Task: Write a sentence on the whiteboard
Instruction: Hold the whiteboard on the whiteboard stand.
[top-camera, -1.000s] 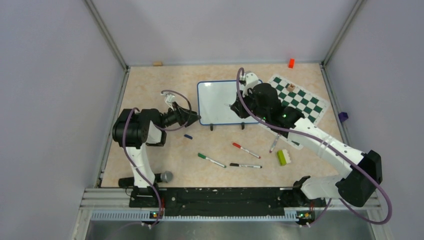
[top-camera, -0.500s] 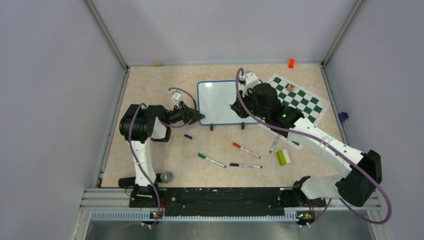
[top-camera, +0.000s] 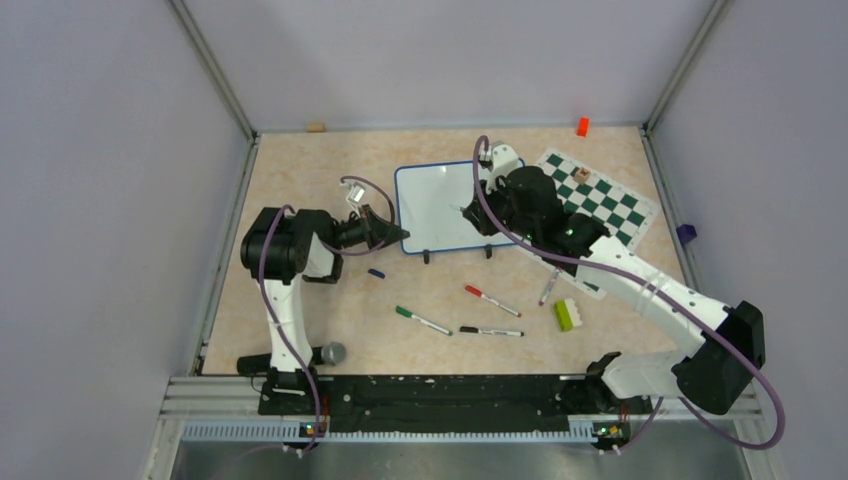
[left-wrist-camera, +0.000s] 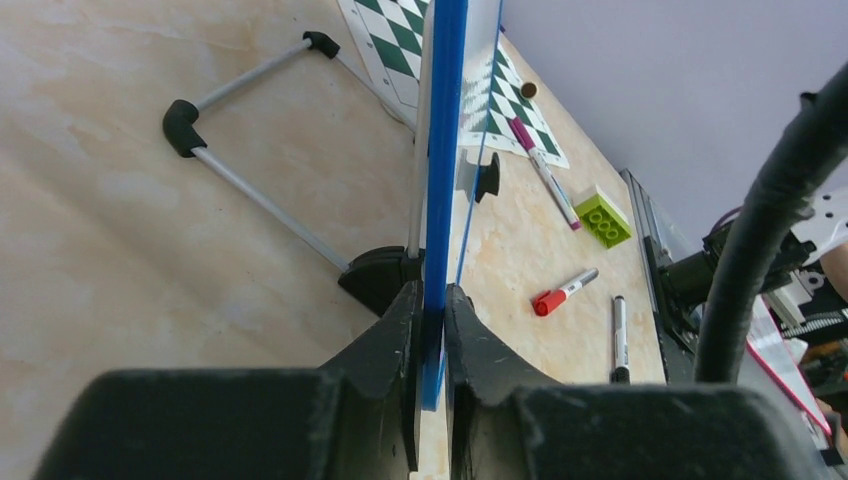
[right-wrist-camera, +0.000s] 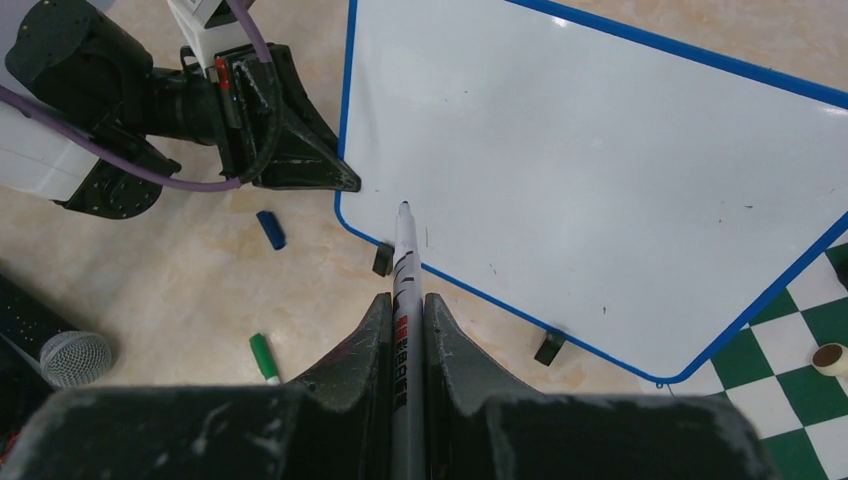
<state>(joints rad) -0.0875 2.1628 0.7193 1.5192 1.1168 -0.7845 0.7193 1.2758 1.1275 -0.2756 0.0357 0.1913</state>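
The whiteboard (top-camera: 436, 200) stands propped on its small black feet at mid-table, its white face (right-wrist-camera: 600, 170) bare apart from a few specks; no sentence shows on it. My left gripper (left-wrist-camera: 430, 292) is shut on the board's blue frame (left-wrist-camera: 443, 150) at the lower left corner, and it also shows in the top view (top-camera: 399, 237). My right gripper (right-wrist-camera: 405, 305) is shut on an uncapped marker (right-wrist-camera: 403, 250). The marker's tip hovers over the board's middle. In the top view the right gripper (top-camera: 468, 212) sits at the board's right side.
A green-and-white chess mat (top-camera: 605, 200) lies right of the board. Red (top-camera: 491, 300), green (top-camera: 422, 320) and black (top-camera: 490, 331) markers, a blue cap (top-camera: 376, 272) and a green brick (top-camera: 567, 314) lie in front. A microphone (top-camera: 331, 353) rests by the left base.
My left gripper moved right to the board's lower left corner and closed on the blue frame. The right arm and its marker stayed put.
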